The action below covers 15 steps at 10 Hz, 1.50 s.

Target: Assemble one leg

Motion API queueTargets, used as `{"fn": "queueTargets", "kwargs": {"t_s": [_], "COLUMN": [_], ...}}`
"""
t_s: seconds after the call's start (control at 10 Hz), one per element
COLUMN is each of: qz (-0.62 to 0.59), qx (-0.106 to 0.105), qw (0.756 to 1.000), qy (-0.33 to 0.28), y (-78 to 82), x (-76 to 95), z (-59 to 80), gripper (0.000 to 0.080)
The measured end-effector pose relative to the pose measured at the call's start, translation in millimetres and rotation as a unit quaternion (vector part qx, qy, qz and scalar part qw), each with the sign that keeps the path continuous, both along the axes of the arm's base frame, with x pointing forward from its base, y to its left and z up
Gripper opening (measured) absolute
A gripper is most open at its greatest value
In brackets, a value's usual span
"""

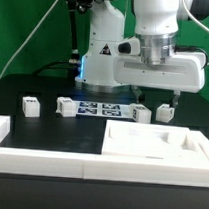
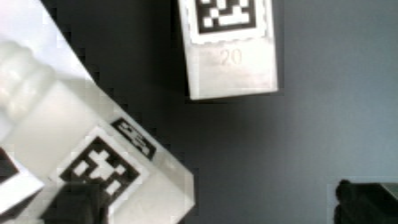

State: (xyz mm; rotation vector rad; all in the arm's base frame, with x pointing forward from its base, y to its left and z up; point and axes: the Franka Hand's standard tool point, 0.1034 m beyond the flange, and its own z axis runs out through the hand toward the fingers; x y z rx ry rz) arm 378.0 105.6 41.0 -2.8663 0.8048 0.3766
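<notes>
The black table (image 1: 51, 129) carries everything, and the white arm (image 1: 146, 40) stands over its far side. Nearest the camera lies the large tray-like tabletop (image 1: 160, 146). It lies flat, and no post is fitted to it as far as the exterior view shows. The long border bars (image 1: 39, 161) run along the near edge, and behind the tabletop the marker board (image 1: 97, 110) lies flat.

Four small tagged posts lie loose in a row on the table. Two spare legs (image 1: 30, 108) lie toward the exterior view's left, well apart from the tabletop. A third post (image 1: 140, 113) lies just beside the marker board, and the leg (image 1: 165, 111) closes the row on the exterior view's right.

The end effector (image 1: 158, 96) hangs just above these last two with its fingers spread, pinching nothing. In the wrist view the dark fingertips (image 2: 365, 200) sit at opposite edges. One tagged post (image 2: 231, 45) lies free ahead and another white tagged piece (image 2: 125, 160) lies close by one finger, but I cannot tell which post is which.

By my reading the job is barely begun. Grasping a leg, carrying it to the tabletop and fitting it there all remain.
</notes>
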Motion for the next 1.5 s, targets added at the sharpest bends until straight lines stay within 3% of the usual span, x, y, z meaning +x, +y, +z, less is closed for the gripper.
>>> {"fn": "queueTargets", "kwargs": {"t_s": [0.1,0.3,0.4,0.5,0.7,0.9,1.1,1.5], "qz": [0.0,0.004,0.002,0.005,0.005,0.006,0.007,0.019], "qx": [0.01,0.054,0.063,0.085,0.116,0.156,0.157,0.144], "qw": [1.0,0.992,0.99,0.98,0.964,0.934,0.933,0.936], "qy": [0.02,0.11,0.13,0.179,0.24,0.321,0.323,0.322], "y": [1.0,4.8,7.6,12.3,14.3,9.7,8.7,23.6], "x": [0.8,-5.3,-2.8,-9.0,-3.1,-9.9,-3.5,-21.5], "z": [-0.7,-1.7,-2.6,-0.6,-1.0,-2.4,-5.1,-16.6], "gripper": [0.0649,0.0649,0.0649,0.0649,0.0649,0.0649,0.0649,0.0649]}}
